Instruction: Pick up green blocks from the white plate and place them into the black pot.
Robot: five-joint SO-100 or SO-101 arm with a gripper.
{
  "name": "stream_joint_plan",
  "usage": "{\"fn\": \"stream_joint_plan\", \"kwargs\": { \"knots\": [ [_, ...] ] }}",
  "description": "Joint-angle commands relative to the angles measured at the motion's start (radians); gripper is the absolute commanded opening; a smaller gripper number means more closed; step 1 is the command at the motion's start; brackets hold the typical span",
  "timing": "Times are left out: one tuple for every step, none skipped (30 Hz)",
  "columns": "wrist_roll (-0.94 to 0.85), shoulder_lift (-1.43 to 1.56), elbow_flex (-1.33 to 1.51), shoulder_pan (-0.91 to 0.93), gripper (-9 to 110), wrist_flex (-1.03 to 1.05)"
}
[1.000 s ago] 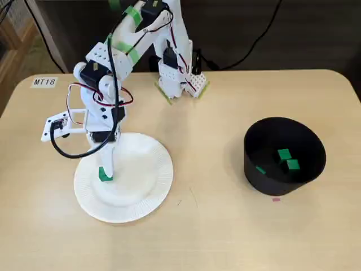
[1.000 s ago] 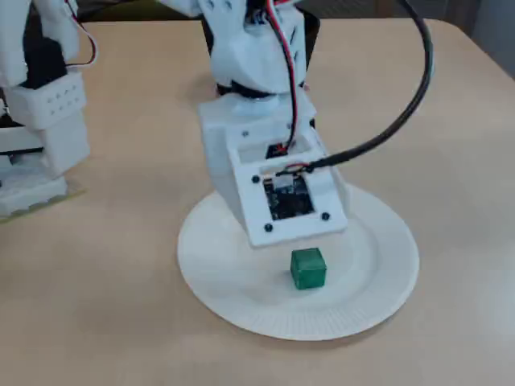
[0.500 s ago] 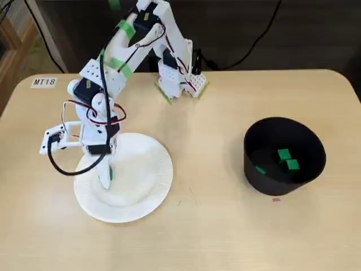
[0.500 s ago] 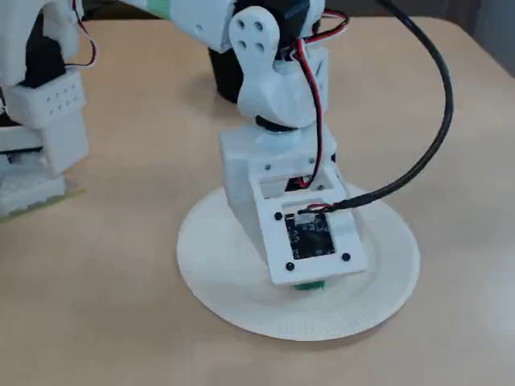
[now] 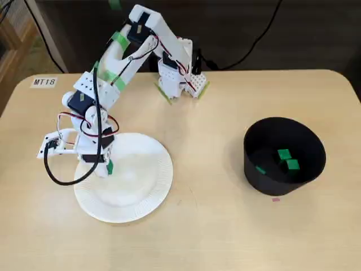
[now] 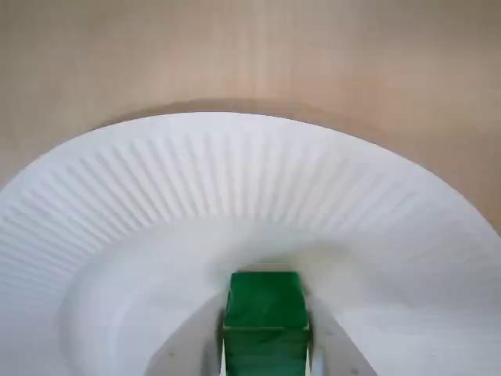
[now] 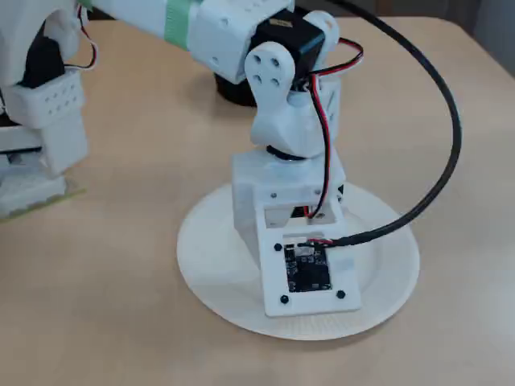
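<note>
A: Where's the green block [image 6: 266,301]?
B: Clamped in the gripper [image 5: 106,169], low over the white plate's [image 5: 146,186] left side.
A: Advice?
B: I'd lift straight, clear the rim, then swing right toward the black pot [image 5: 254,169].

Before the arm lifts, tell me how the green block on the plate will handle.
With flat, square faces, the green block should sit steady between the fingers and not roll. It is small and looks solid, so probably light and stiff. Its smooth sides might slip in a loose grip.
</note>
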Motion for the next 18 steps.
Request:
{"fn": "stream_joint_plan", "kwargs": {
  "knots": [
    [0.006, 0.003, -0.037, -0.028, -2, -0.025],
    [0.012, 0.008, -0.038, -0.035, -2, -0.028],
    [0.029, 0.018, -0.040, -0.043, -2, -0.032],
    [0.055, 0.038, -0.040, -0.054, -2, -0.038],
    [0.095, 0.071, -0.040, -0.066, -2, -0.040],
    [0.141, 0.118, -0.040, -0.081, -2, -0.041],
    [0.186, 0.178, -0.040, -0.106, -2, -0.046],
    [0.222, 0.245, -0.037, -0.137, -2, -0.066],
    [0.253, 0.321, -0.031, -0.176, -2, -0.098],
    [0.279, 0.393, -0.031, -0.221, -2, -0.124],
    [0.305, 0.462, -0.031, -0.267, -2, -0.146],
    [0.330, 0.526, -0.031, -0.313, -2, -0.164],
    [0.351, 0.589, -0.031, -0.359, -2, -0.184],
    [0.373, 0.646, -0.031, -0.405, -2, -0.204],
    [0.394, 0.696, -0.031, -0.448, -2, -0.225],
    [0.414, 0.741, -0.031, -0.492, -2, -0.247],
    [0.436, 0.779, -0.031, -0.534, -2, -0.265],
    [0.459, 0.807, -0.035, -0.572, -2, -0.268]
  ]
}}
